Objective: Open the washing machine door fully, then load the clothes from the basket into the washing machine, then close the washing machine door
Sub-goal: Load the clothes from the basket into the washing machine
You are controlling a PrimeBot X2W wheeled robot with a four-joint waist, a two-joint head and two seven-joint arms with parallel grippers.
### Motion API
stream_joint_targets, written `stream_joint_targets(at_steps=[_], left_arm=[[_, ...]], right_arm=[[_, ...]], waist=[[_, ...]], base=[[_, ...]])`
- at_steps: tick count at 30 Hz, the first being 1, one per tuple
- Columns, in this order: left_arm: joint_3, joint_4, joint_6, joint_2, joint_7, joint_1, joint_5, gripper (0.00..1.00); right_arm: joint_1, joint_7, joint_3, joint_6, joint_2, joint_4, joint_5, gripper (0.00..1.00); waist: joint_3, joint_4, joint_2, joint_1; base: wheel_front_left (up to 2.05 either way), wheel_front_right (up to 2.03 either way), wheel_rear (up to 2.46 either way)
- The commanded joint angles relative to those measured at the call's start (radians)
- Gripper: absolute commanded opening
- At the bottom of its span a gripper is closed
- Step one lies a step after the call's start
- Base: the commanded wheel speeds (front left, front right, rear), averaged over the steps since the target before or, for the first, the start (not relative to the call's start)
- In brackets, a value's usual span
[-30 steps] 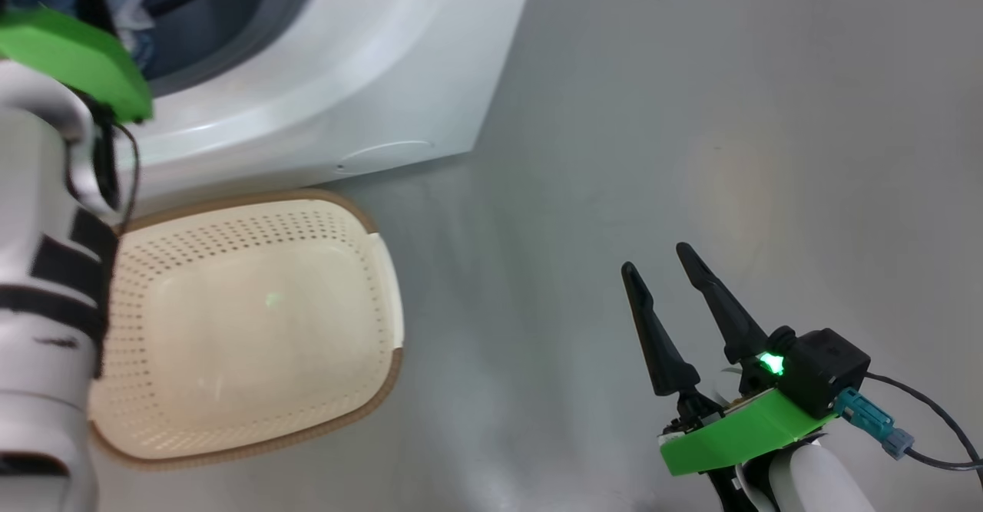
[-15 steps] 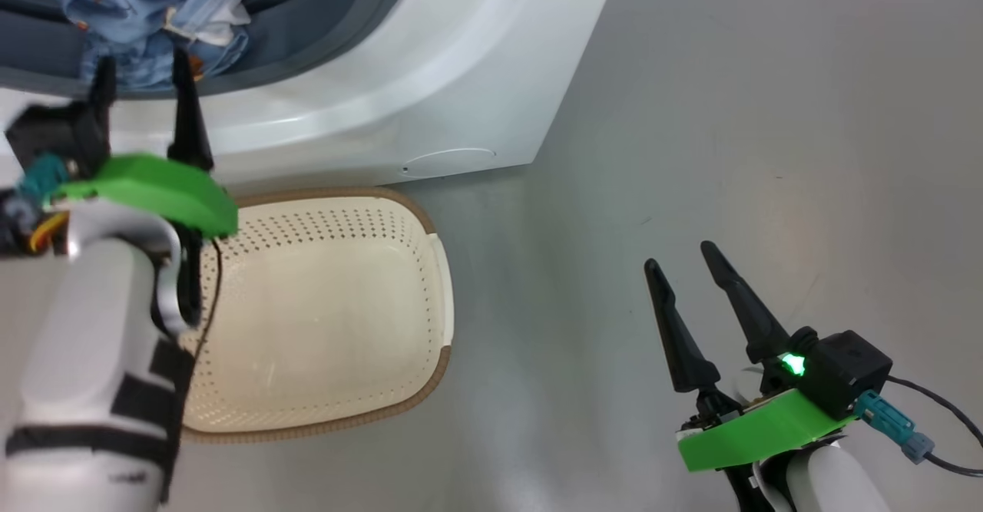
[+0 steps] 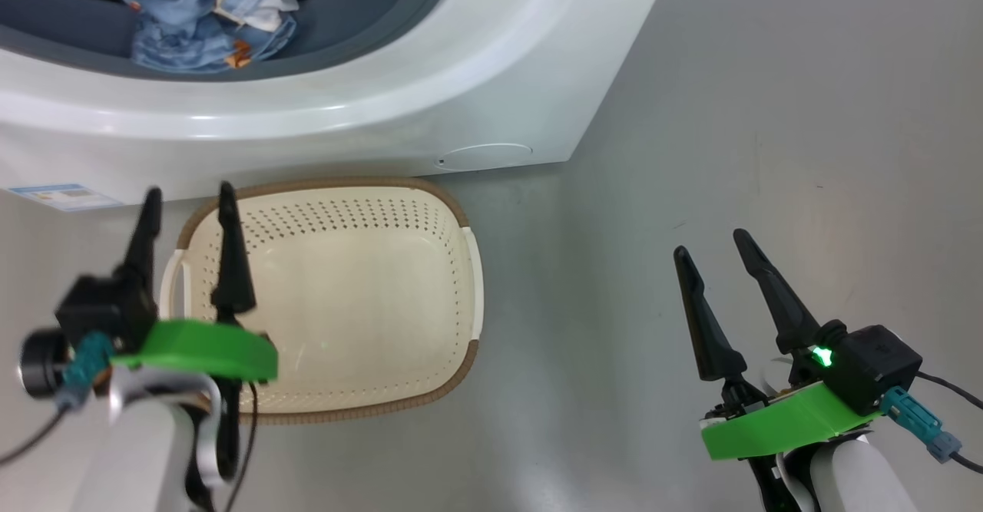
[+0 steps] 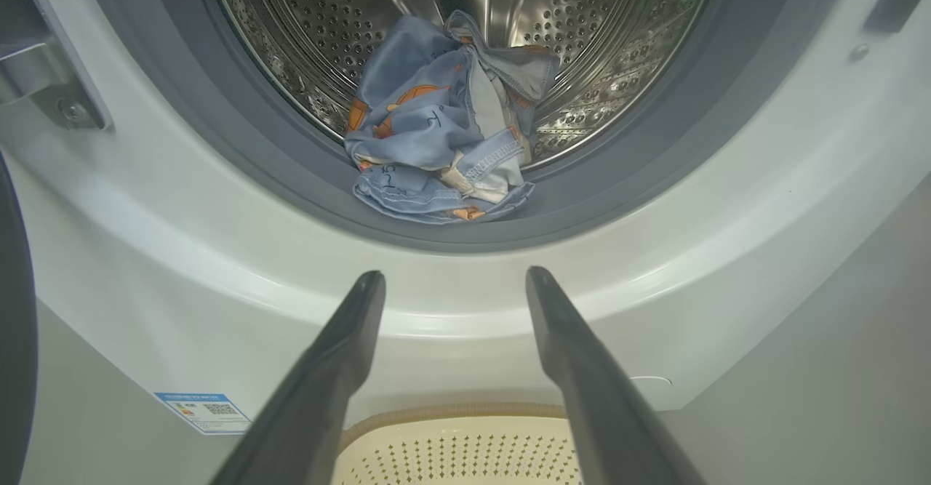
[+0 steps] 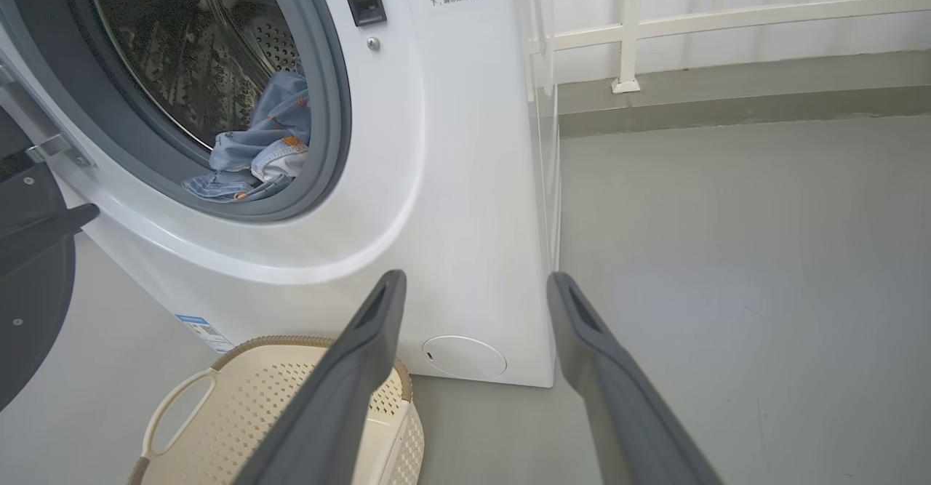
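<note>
The washing machine (image 3: pixel 461 90) stands with its door (image 5: pixel 29 281) swung open to the left; a dark strip of the door (image 4: pixel 11 325) runs down the left wrist view's edge. Light blue clothes (image 4: pixel 444 136) lie bunched at the drum's front, over the grey ring (image 3: pixel 207 13) (image 5: pixel 254 150). The cream basket (image 3: pixel 345 297) sits empty on the floor before the machine. My left gripper (image 3: pixel 189 191) hangs open above the basket's left rim, fingers towards the drum (image 4: pixel 454 275). My right gripper (image 3: pixel 710 243) is open over bare floor to the basket's right (image 5: pixel 474 277).
Grey floor (image 3: pixel 768 113) spreads to the machine's right. A white railing (image 5: pixel 625 34) and a low kerb run behind it. A blue label (image 4: pixel 202 412) is stuck low on the machine's front. The metal hinge (image 4: pixel 44 85) sits left of the opening.
My left gripper has drawn back out of the drum opening, empty, and come down over the basket's left rim. The head camera has shifted. The right gripper has kept its pose.
</note>
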Motion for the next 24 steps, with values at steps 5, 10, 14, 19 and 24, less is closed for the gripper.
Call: stream_joint_targets(at_steps=[5,10,14,19,24], left_arm=[[0.014,-0.119,0.025,0.035,0.019,0.091,0.016,1.0],[0.014,-0.186,0.048,0.036,0.034,0.16,0.011,1.0],[0.027,-0.229,0.067,0.04,0.038,0.2,0.005,1.0],[0.03,-0.254,0.076,0.044,0.044,0.227,0.0,1.0],[0.034,-0.265,0.083,0.05,0.048,0.234,-0.002,1.0]], right_arm=[[0.029,-0.005,0.014,0.006,-0.003,-0.028,-0.009,1.0],[0.035,-0.005,0.017,0.006,-0.007,-0.025,-0.009,1.0],[0.041,-0.005,0.016,0.006,-0.011,-0.028,-0.008,1.0],[0.048,-0.005,0.011,0.006,-0.012,-0.032,-0.008,1.0],[0.049,-0.005,0.014,0.006,-0.011,-0.034,-0.009,1.0]], waist=[[-0.008,0.014,-0.0001,0.0],[-0.026,0.014,-0.0001,0.0],[-0.034,0.013,-0.0001,0.0],[-0.034,0.014,-0.0001,0.0],[-0.03,0.012,-0.0001,0.0]], base=[[0.0,0.0,0.0],[0.0,0.0,0.0],[0.0,0.0,0.0],[0.0,0.0,0.0],[0.0,0.0,0.0]])
